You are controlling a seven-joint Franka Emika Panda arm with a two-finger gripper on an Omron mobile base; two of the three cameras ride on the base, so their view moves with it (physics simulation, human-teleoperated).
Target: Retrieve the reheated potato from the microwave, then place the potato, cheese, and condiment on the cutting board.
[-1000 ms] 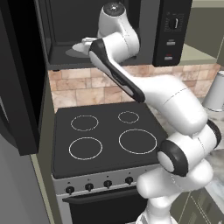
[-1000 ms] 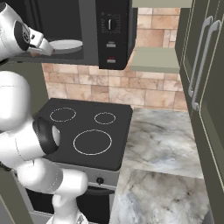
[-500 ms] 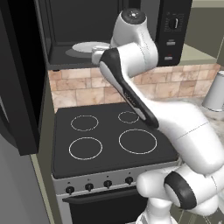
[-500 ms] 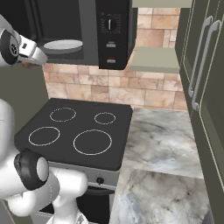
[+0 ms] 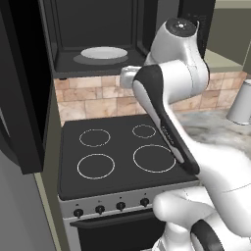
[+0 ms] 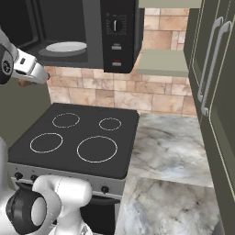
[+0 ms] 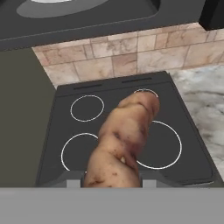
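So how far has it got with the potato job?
The potato is out of the microwave, whose door hangs open with a white plate left inside. The gripper is shut on the potato above the stove. Carrying it to the cutting board, then adding cheese and condiment, is left.

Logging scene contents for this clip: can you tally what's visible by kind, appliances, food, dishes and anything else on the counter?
Appliances: 2, the open microwave and the black stove
Food: 1, the potato, held in the gripper
Dishes: 1, the white plate inside the microwave
Other counter items: 1, a pale grey vessel at the left base view's right edge
Total: 5
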